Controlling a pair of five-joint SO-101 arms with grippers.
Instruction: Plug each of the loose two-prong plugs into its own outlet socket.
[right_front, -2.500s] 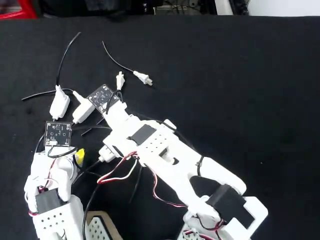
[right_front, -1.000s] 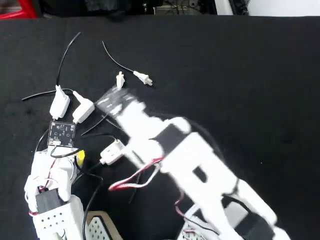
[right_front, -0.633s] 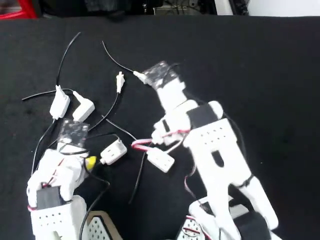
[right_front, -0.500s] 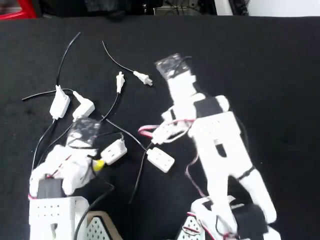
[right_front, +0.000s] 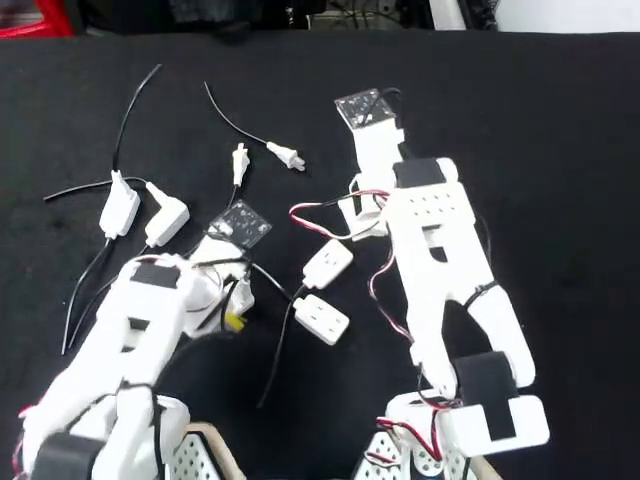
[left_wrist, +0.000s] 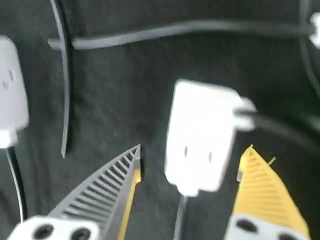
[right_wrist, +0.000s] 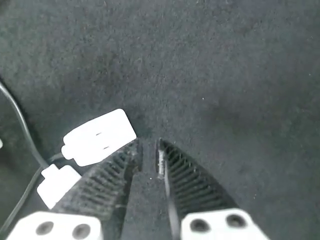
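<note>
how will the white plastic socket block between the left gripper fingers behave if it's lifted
The white plastic socket block looks small, boxy and rigid, so it is probably light and stiff. Its smooth faces may slip. Its thin black cord looks floppy and would likely trail and tug.

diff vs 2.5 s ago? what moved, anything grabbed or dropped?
The right arm swung off the cluster of plugs at left toward the table's far middle; the right gripper holds nothing. The left arm came forward and rightward, and the left gripper now has open fingers either side of a white socket, not gripping it. The loose plugs and white adapters stayed put.
</note>
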